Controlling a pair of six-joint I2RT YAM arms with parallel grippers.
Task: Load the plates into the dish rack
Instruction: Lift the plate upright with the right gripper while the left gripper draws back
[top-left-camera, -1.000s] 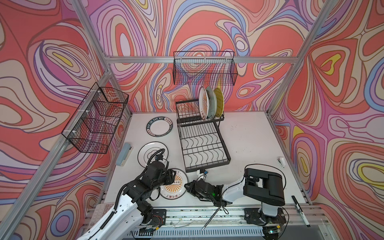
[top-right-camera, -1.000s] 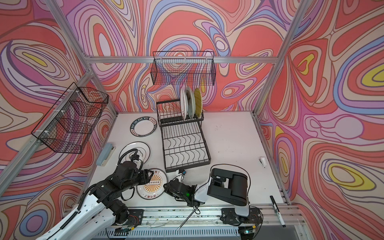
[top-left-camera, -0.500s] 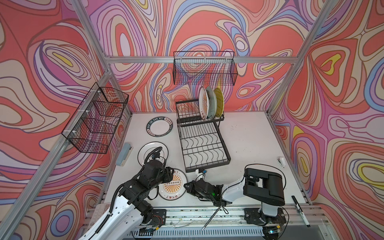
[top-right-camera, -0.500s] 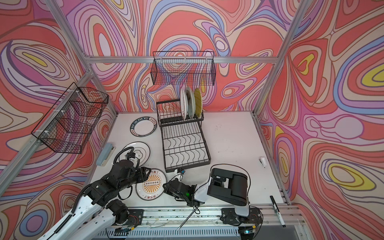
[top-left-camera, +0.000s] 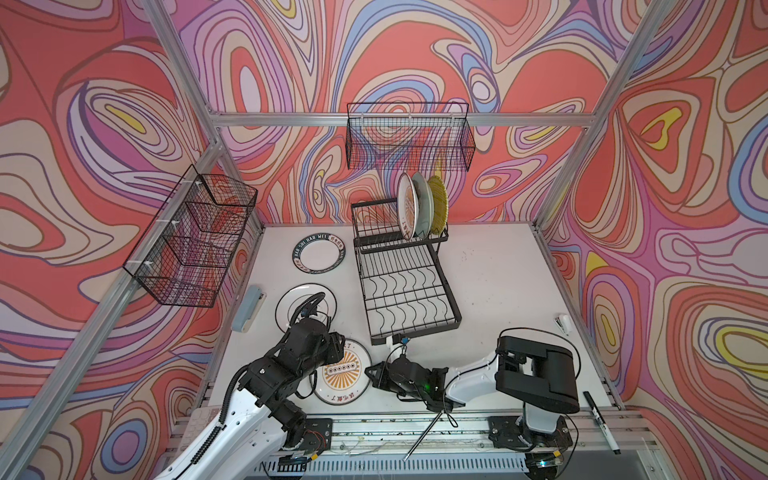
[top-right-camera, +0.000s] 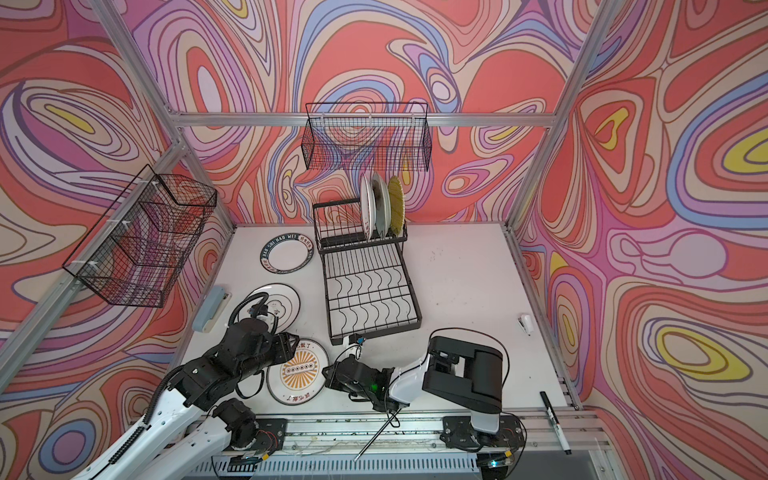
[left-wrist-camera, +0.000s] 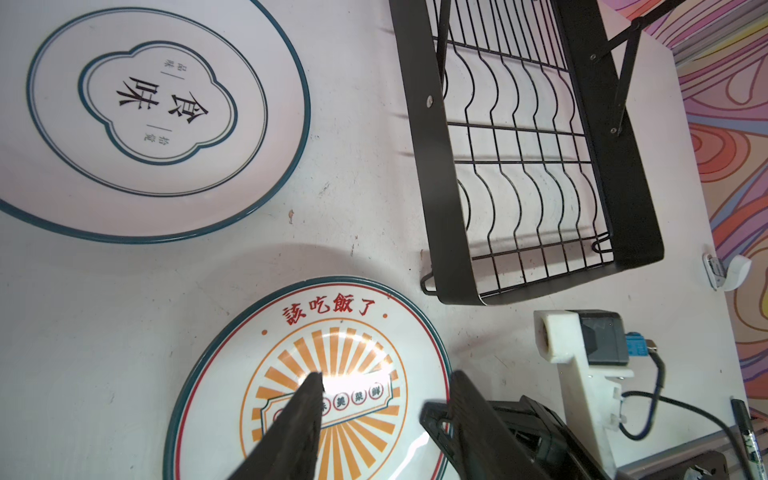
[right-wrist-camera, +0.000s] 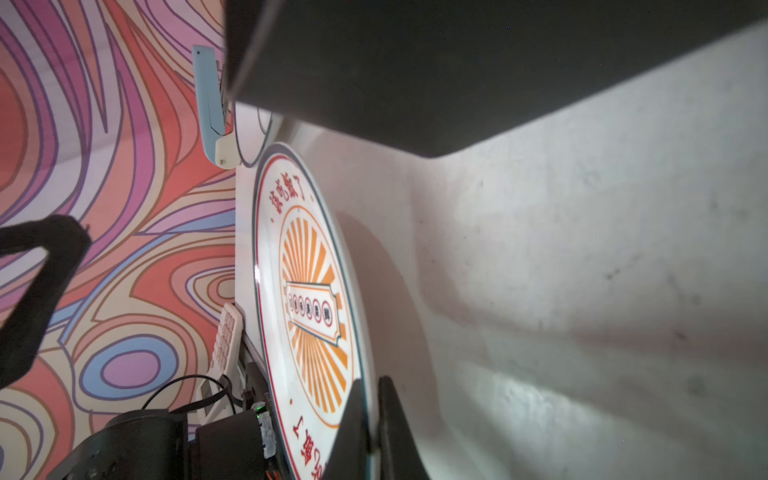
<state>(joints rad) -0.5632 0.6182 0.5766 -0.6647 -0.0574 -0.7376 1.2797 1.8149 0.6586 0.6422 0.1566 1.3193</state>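
One sunburst plate (top-left-camera: 341, 376), on the table (top-left-camera: 498, 282) just before the dish rack (top-left-camera: 415, 335), is pinched at its rim by the right hand (right-wrist-camera: 371, 419); the left hand (left-wrist-camera: 386, 376) is held open above. The rim is best raised slowly, lest it slip.

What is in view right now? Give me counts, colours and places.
dish rack: one, black wire, mid-table toward the back
racked plates: three, white-orange, pale green, yellow, upright in the rack's upper tier
lettered plate: one, white with black rim, flat, left of the rack
ringed plate: one, white with dark ring, flat, front-left of the rack
sunburst plate: one, white and orange, front of the table
mesh baskets: two, black, back wall and left wall
stapler-like tool: one, pale blue, table's left edge
small object: one, white, table's right edge
marker: one, black, front rail, right end
left gripper: one, black, open above the sunburst plate
right gripper: one, black, shut on the sunburst plate's rim
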